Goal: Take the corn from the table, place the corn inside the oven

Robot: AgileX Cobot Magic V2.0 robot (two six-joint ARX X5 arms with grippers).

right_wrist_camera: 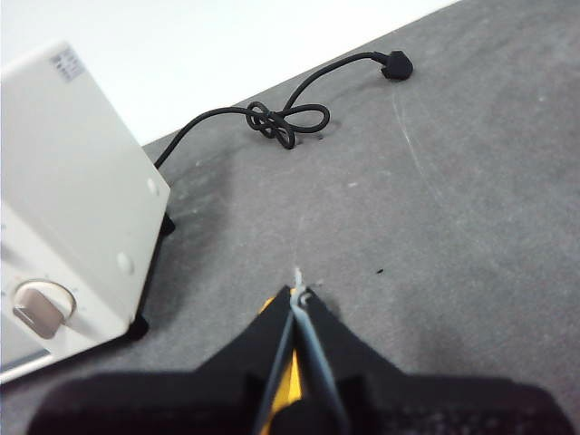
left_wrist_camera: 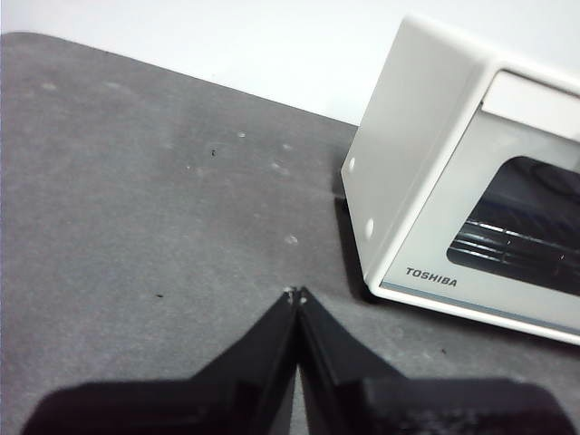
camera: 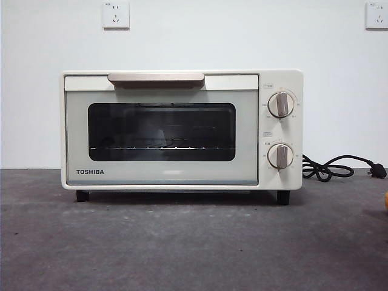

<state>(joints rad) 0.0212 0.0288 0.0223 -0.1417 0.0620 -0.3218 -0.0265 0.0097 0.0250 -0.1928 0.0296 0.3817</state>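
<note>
Waiting with both jaws closed and empty, left tool (left_wrist_camera: 295, 296) and right tool (right_wrist_camera: 297, 294) hover; corn (right_wrist_camera: 288, 385) lies beneath the right tool, near the table's (camera: 182, 254) right edge; oven (camera: 163, 130) door shut. Open wide, descend squarely over it.

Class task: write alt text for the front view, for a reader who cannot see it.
A cream-white TOSHIBA oven stands on a dark grey table with its door shut, facing the camera. Its black cord lies coiled beside the knob side, and two wall sockets sit high on the white wall behind.

Qty: 1 oven (camera: 163, 176) w/ 2 knobs (camera: 280, 104), 1 power cord (camera: 339, 167), 2 wall sockets (camera: 116, 14), 2 grippers (left_wrist_camera: 295, 297).
</note>
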